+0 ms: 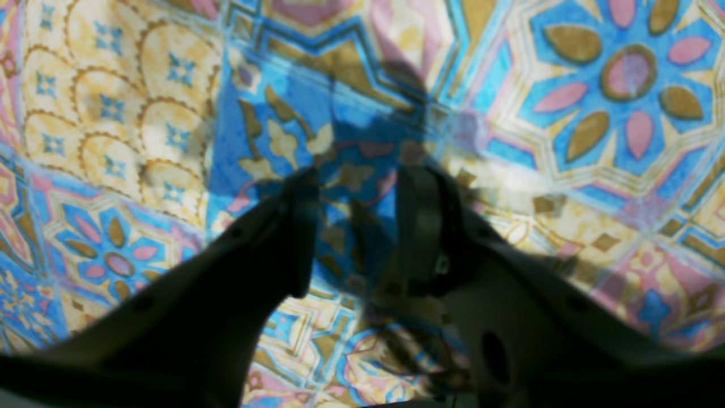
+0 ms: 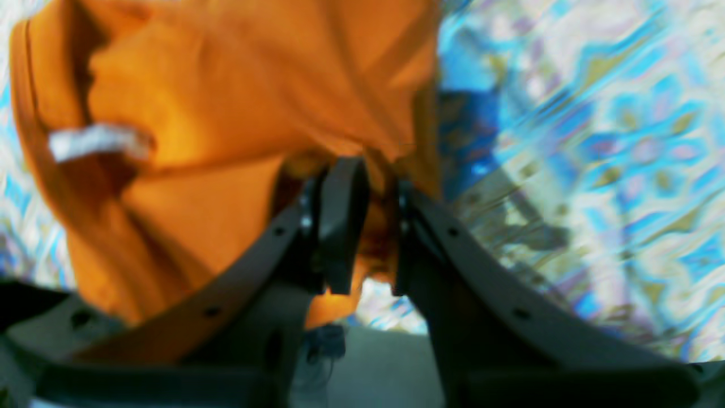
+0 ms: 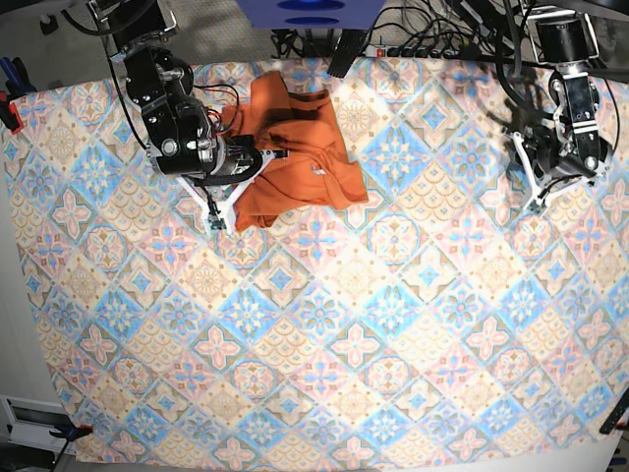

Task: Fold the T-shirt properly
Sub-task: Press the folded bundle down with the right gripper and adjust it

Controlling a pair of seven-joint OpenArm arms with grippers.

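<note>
One orange shirt (image 3: 295, 157) is lying crumpled at the counter's (image 3: 393, 344) far side. Right pincer (image 2: 362, 226) is pinching a fold near its edge. Left pincer (image 1: 354, 232) is hanging open, empty. Fabric's looking soft, light, floppy; best grabbed at hems/corners.

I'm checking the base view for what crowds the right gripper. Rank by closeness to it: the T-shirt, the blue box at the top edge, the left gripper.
1. T-shirt, bunched at the right gripper.
2. Blue box, top centre.
3. Left gripper, far across the tablecloth.
</note>
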